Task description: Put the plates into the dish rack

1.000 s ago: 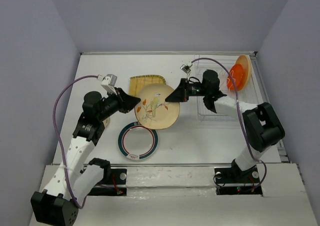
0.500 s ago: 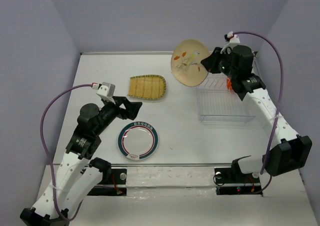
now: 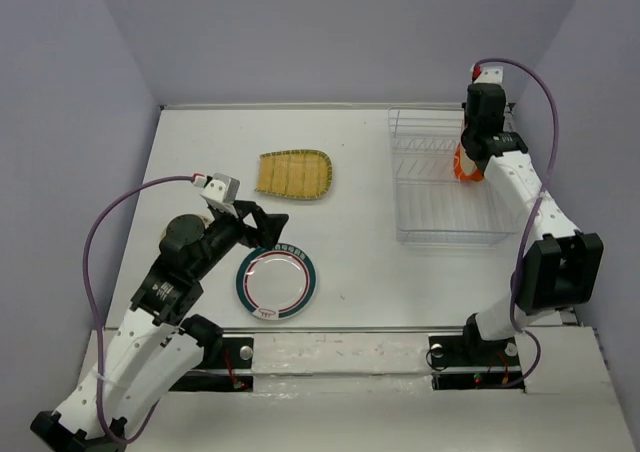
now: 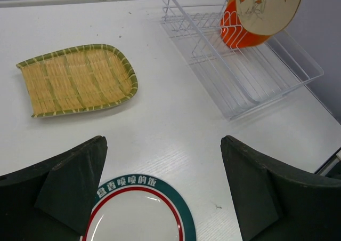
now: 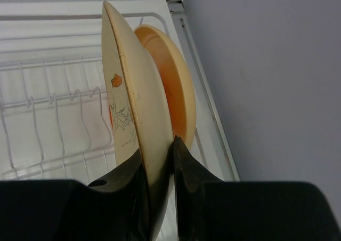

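Note:
My right gripper is shut on the near rim of the cream bird-print plate. It holds the plate upright, on edge, over the far right end of the dish rack. Close behind it an orange plate stands in the rack. In the left wrist view the cream plate overlaps the orange one. My left gripper is open and empty, high above the far edge of the white plate with the dark green rim. The ribbed fan-shaped plate lies flat further back.
The rack's wire dividers to the left of the cream plate hold nothing. The right wall stands close beside the rack's right side. The rack's near edge lies to the right of my left gripper.
My right arm carried the cream plate from above the table's middle up and over to the rack's far right end. My left gripper let go of it, opened wide and drew back over the green-rimmed plate.

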Controlling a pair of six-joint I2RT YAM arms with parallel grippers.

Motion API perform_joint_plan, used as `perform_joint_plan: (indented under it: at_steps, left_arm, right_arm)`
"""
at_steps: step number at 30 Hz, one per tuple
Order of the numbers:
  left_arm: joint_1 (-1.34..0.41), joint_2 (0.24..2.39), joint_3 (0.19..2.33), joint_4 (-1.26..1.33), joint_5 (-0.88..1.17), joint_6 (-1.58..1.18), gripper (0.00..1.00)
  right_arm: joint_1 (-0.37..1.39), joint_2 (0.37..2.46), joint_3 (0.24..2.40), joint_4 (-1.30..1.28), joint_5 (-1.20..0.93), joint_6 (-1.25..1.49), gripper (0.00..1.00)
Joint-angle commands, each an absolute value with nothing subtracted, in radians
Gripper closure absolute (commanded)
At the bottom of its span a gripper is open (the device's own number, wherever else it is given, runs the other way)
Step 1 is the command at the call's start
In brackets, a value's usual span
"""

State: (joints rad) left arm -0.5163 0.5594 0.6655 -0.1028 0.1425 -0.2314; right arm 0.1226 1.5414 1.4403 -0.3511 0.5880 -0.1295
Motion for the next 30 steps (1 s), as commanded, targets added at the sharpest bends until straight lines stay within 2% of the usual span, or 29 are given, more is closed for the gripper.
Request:
perform_joint_plan:
  at_steps: [1, 20, 23, 25, 26, 27, 30]
  left_arm:
    - [-0.534, 0.548, 0.664, -0.083, 0.110, -0.209, 0.01]
    - [-0.534, 0.558, 0.661, -0.083, 0.089, -0.210, 0.01]
    - [-0.535, 0.561, 0.661, -0.083, 0.080, -0.212, 0.01]
    - [-0.534, 0.563, 0.661, -0.084, 0.072, -0.212, 0.01]
    - [-0.534, 0.563, 0.661, -0.084, 0.071, -0.213, 0.01]
    - [-0.534, 0.564, 0.661, -0.084, 0.063, -0.213, 0.01]
    - [-0.534, 0.571, 0.661, -0.089, 0.043, -0.213, 0.01]
  right_arm:
    - [0.118, 1.551, 1.525, -0.195, 0.654, -0.230, 0.93]
    - [0.041, 1.652, 1.393, -0.112, 0.439, -0.173, 0.93]
    - [0.032, 1.654, 1.382, -0.095, 0.436, -0.147, 0.91]
    - [0.032, 1.651, 1.382, -0.095, 0.446, -0.133, 0.80]
    - [0.032, 1.644, 1.385, -0.095, 0.445, -0.130, 0.72]
    - [0.032, 1.641, 1.387, -0.095, 0.446, -0.126, 0.56]
    - [0.032, 1.635, 1.426, -0.142, 0.428, -0.117, 0.36]
